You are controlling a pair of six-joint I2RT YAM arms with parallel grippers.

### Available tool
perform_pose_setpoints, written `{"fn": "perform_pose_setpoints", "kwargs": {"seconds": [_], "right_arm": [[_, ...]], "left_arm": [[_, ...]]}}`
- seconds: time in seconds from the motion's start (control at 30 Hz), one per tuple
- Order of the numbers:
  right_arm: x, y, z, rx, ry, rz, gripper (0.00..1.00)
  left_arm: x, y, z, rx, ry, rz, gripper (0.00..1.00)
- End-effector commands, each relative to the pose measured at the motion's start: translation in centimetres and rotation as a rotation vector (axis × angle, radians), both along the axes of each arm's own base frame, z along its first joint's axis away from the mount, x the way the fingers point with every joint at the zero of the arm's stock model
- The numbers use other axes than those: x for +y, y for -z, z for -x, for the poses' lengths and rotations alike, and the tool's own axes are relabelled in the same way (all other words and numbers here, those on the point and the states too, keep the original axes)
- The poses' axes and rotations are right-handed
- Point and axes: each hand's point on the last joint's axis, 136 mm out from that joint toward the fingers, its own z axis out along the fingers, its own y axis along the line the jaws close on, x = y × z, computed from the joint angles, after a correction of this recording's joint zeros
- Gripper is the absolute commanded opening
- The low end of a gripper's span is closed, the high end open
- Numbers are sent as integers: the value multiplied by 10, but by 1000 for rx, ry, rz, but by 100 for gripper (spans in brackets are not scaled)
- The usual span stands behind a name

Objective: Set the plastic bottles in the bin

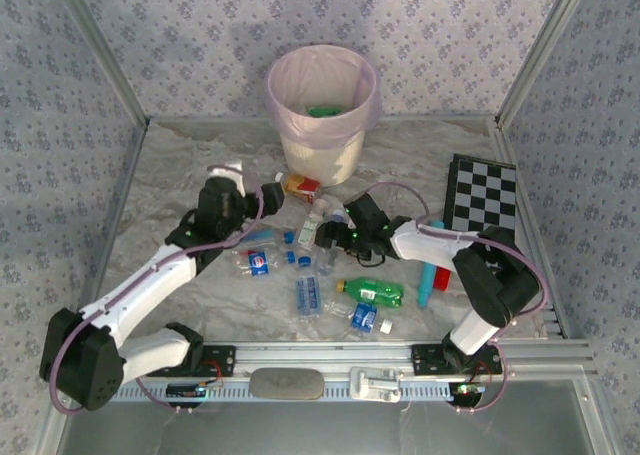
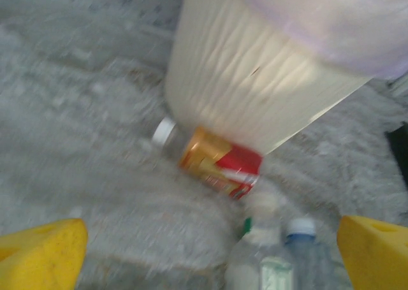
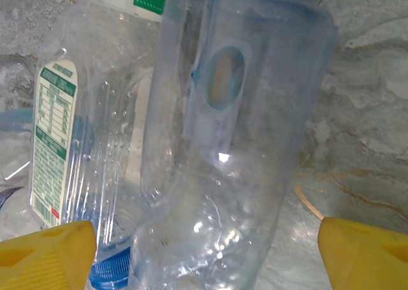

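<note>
Bottles (image 1: 308, 295) lie scattered on the table (image 1: 170, 185) in front of the bin (image 1: 320, 155). Right tool (image 3: 204, 255) wide, fingers either side of a clear bottle (image 3: 236, 143), not yet pinching. Left tool (image 2: 207, 255) wide, empty, facing the red-labelled bottle (image 2: 220, 166) lying against the bin. Judgement: thin-walled, light, slick, crushable; grip mid-body, gently.

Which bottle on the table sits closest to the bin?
The bottle with the orange-red label and white cap, on its side at the foot of the bin. The rest lie nearer the arms.
</note>
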Motion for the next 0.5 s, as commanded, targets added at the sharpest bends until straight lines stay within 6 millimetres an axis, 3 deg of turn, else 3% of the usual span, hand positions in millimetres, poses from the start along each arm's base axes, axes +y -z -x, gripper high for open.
{"fn": "perform_pose_setpoints", "kwargs": {"seconds": [0.0, 0.23, 0.47], "right_arm": [[2, 4, -4, 25, 20, 16, 90], [-11, 16, -9, 45, 63, 86, 87], [-30, 25, -11, 47, 102, 139, 82]], "left_arm": [[19, 15, 12, 24, -101, 83, 100], [36, 37, 31, 80, -180, 116, 100], [29, 40, 32, 78, -148, 131, 100]]}}
